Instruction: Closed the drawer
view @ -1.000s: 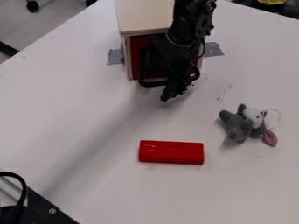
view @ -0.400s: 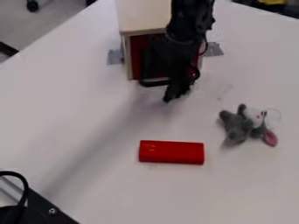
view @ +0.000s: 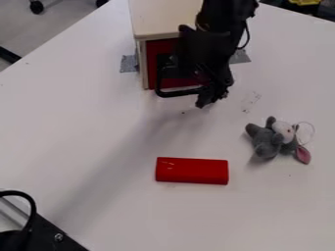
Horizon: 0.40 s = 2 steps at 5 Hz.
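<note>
Jaws low, seemingly just in front of the red drawer (view: 153, 63); open or closed, holding anything, can't tell!

See box (view: 163, 19) on table (view: 85, 112), towards far side. Find drawer (view: 160, 46) in box's near face, apparently pushed in, though partly hidden. Note left tape (view: 129, 63) on table beside box, right tape (view: 240, 57) on its other side. Find block (view: 192, 170) on table before box, well apart. See toy (view: 268, 139) right of block, slightly farther back.
</note>
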Motion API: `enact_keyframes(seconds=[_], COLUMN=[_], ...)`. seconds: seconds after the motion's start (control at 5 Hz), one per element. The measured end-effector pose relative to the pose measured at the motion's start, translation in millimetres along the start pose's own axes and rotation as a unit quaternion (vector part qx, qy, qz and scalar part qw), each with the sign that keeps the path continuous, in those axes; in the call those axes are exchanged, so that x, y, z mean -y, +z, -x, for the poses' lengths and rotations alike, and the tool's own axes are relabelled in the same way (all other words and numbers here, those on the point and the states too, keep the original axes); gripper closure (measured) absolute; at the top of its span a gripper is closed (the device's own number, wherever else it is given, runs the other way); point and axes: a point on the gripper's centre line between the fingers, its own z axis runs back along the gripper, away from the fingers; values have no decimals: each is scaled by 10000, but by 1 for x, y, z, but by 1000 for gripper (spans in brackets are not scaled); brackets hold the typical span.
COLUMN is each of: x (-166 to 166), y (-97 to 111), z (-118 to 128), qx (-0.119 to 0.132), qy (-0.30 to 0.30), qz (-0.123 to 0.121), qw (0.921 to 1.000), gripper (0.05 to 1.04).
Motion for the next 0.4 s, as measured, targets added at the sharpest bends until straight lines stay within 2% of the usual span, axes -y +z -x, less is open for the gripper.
enact_keyframes(seconds=[0.2, 0.4], x=[3, 6], y=[16, 33], z=[9, 21], qx=[-93, -238], qy=[188, 413], qz=[212, 616], qw=[9996, 9970], gripper=[83, 83])
